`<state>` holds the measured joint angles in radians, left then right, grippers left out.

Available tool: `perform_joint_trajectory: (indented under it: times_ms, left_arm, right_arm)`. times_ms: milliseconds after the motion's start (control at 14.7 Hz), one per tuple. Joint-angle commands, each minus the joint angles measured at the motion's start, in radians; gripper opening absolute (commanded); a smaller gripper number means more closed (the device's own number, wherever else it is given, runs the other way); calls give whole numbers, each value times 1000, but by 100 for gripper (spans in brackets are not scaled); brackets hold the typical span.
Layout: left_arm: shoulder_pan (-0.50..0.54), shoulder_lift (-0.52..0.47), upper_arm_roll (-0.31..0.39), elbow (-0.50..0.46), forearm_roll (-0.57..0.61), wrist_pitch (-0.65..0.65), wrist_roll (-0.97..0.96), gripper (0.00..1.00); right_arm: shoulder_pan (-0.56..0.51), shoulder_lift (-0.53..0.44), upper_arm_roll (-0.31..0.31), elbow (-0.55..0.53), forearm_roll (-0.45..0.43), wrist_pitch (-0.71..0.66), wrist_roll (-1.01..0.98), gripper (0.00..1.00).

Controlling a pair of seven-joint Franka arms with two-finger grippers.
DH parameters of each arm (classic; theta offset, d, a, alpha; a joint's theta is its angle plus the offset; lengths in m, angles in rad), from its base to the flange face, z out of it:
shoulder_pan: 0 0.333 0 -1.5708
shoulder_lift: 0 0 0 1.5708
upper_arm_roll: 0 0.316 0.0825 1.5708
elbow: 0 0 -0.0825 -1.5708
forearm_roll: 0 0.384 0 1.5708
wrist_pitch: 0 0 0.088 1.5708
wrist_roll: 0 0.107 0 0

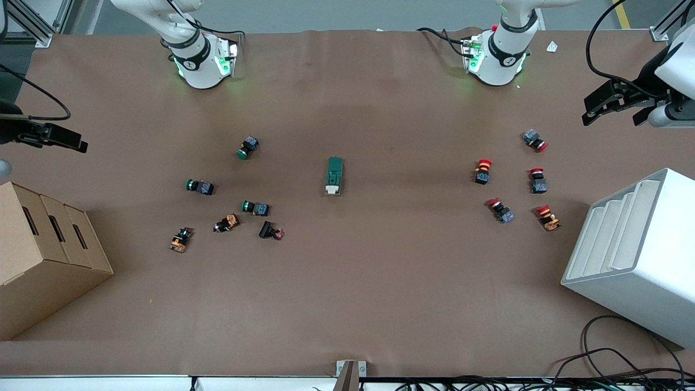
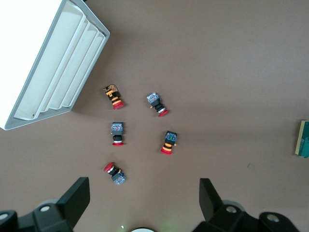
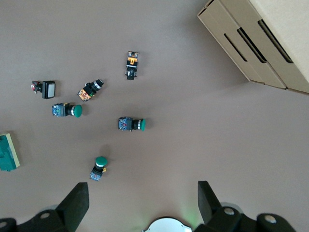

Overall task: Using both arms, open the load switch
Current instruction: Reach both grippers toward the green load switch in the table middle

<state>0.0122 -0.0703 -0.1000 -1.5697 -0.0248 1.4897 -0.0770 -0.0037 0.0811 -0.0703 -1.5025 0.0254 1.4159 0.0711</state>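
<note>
The load switch (image 1: 334, 175), a dark-green block with a cream end, lies flat at the middle of the brown table, its cream end toward the front camera. It shows at the edge of the left wrist view (image 2: 304, 138) and of the right wrist view (image 3: 8, 152). My left gripper (image 1: 613, 111) hangs open and high over the left arm's end of the table, with nothing between its fingers (image 2: 77, 195). My right gripper (image 1: 65, 138) hangs open over the right arm's end, its fingers (image 3: 75, 203) holding nothing. Both grippers are well away from the switch.
Several green-capped and orange push buttons (image 1: 255, 207) lie toward the right arm's end, and several red-capped ones (image 1: 482, 170) toward the left arm's end. A cardboard box (image 1: 43, 255) and a white slotted bin (image 1: 635, 250) stand at the two ends. Cables (image 1: 608, 364) trail along the near edge.
</note>
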Motion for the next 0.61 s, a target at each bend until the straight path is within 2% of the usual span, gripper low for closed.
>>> perform_joint_trajectory:
  times_ms: [0, 204, 340, 544]
  left_arm:
    - [0, 12, -1, 23, 2, -5, -7, 100]
    - [-23, 50, -9, 49, -4, -5, -4, 100]
    - [-41, 113, -44, 91, -3, -3, -12, 100]
    - [-89, 179, -112, 85, 2, 130, -42, 100]
  right_arm:
    - [-4, 5, 3, 16, -12, 11, 7, 100]
    - [-1, -35, 3, 18, -24, 8, -95, 100]
    - [-1, -90, 3, 19, -32, -2, -180, 100]
    - [7, -155, 13, 10, -32, -49, -166, 100]
